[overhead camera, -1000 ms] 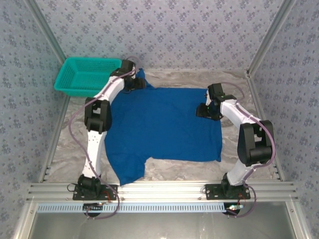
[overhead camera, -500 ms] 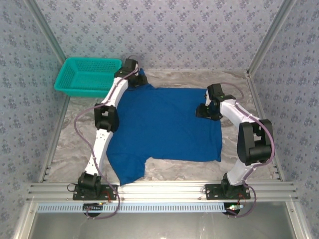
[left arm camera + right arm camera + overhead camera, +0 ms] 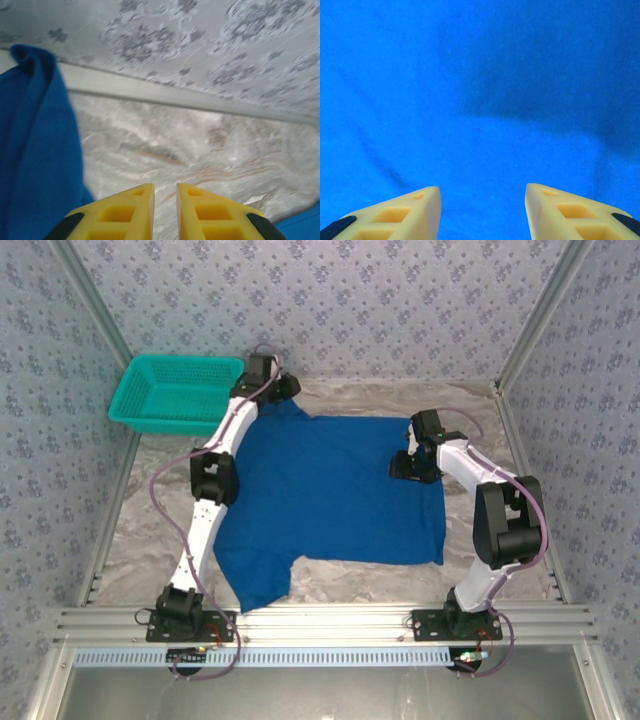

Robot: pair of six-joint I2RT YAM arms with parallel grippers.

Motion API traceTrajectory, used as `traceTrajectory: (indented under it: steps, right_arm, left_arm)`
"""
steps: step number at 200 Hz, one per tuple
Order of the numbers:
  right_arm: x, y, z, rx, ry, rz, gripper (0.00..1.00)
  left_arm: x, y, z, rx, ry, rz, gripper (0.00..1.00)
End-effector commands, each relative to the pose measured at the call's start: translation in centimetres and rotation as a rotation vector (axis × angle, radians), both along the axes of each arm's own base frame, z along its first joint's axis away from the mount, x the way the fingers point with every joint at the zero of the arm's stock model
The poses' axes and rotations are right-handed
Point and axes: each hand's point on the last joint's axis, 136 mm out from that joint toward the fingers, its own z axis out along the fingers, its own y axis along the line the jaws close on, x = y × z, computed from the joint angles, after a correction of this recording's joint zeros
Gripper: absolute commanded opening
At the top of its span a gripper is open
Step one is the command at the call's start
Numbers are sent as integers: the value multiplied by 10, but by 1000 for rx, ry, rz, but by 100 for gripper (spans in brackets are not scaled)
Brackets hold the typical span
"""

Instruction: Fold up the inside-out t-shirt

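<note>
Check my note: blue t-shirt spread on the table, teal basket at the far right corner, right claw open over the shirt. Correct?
One slip: the teal basket sits at the far left corner, as the top external view shows. The blue t-shirt is spread on the table, right claw open over it.

Looks like a robotics lab cell from my end: aluminium extrusion frame (image 3: 330, 620) boxing in a marble-print tabletop (image 3: 140, 540), floral patterned wall panels (image 3: 350, 300), and left arm (image 3: 205, 500) and right arm (image 3: 500, 530) bolted to the front rail.
</note>
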Motion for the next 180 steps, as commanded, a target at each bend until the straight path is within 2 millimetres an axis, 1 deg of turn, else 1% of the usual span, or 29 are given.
traceTrajectory:
  steps: [1,13,19,29,47,59,76,81,107,123,140,149,156,169,180]
  right_arm:
    - [0,-1,3,-19,-5,14,50]
    - [-1,-1,4,-18,-5,14,50]
    - [-1,-2,4,-20,-5,13,50]
    - [-2,-2,5,-22,-6,14,50]
    - [-4,-3,6,-26,-7,16,50]
    - [-5,-3,6,-28,-7,19,50]
    - [-4,-3,5,-30,-7,20,50]
    - [-4,-3,4,-29,-5,22,50]
    - [-4,0,1,-19,0,25,50]
    - [-5,1,0,-17,4,27,50]
    - [-4,0,0,-19,3,25,50]
    - [-5,1,0,-18,3,27,50]
    - [-5,1,-1,-18,4,27,50]
    - [-5,1,-2,-16,6,28,50]
    - [-6,2,-2,-16,8,30,50]
  left_arm:
    - [12,-17,19,-145,-83,-35,20]
    - [12,-14,23,-133,-86,-27,22]
    - [10,-9,23,-91,-74,-16,26]
    - [5,7,17,32,-39,35,36]
    - [-8,37,7,285,5,108,47]
    - [-16,53,-2,386,41,134,52]
    - [-24,58,-15,439,73,114,57]
    - [-30,58,-24,455,104,96,58]
    - [-42,51,-44,506,149,37,59]
    - [-45,49,-52,530,160,21,54]
    - [-46,49,-56,537,164,21,42]
    - [-44,47,-54,527,153,18,36]
    - [-41,44,-51,508,138,12,32]
    - [-36,36,-45,465,106,-4,23]
    - [-30,34,-40,435,80,3,18]
